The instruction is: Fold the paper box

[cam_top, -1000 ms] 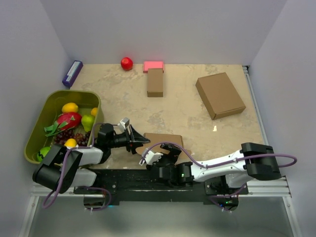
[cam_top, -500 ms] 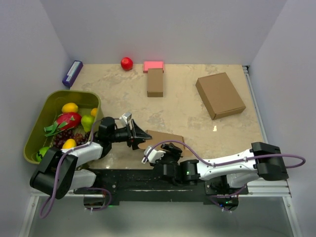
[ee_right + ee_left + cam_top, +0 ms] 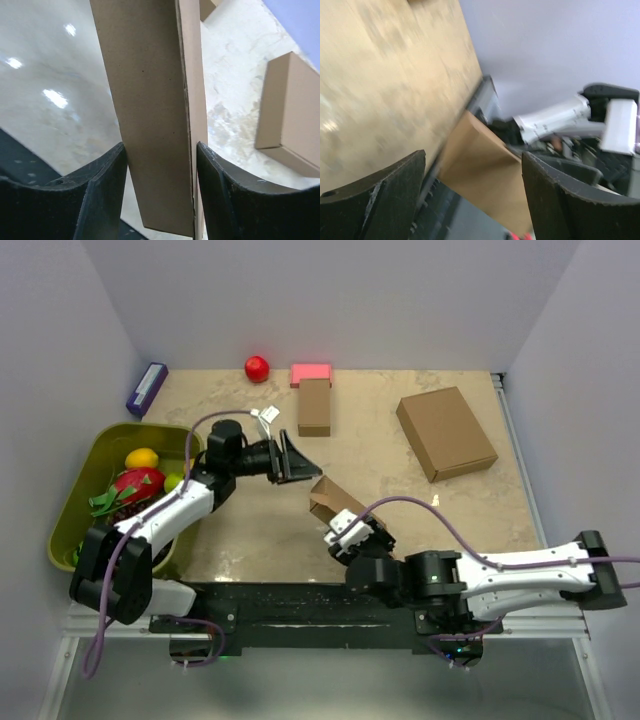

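The paper box [image 3: 331, 498], a hollow brown cardboard tube, hangs tilted above the table's near middle. My right gripper [image 3: 347, 530] is shut on its lower end. In the right wrist view the box [image 3: 150, 100] stands edge-up between both fingers, and my right gripper [image 3: 160, 150] presses it from both sides. My left gripper [image 3: 293, 456] is open and empty, up and to the left of the box, apart from it. The left wrist view shows the box [image 3: 480, 165] beyond the open left gripper [image 3: 472, 165], blurred.
A narrow brown box [image 3: 314, 407] and a pink block [image 3: 311, 372] lie at the back middle, with a red ball [image 3: 257, 367] beside them. A larger brown box [image 3: 446, 432] sits at the right. A green bin [image 3: 150, 427] of fruit is at the left, with a purple box [image 3: 146, 389] behind it.
The right gripper closed on the paper box and lifted it off the table's near edge, tilting it up. The left gripper opened, let go and swung away toward the back.
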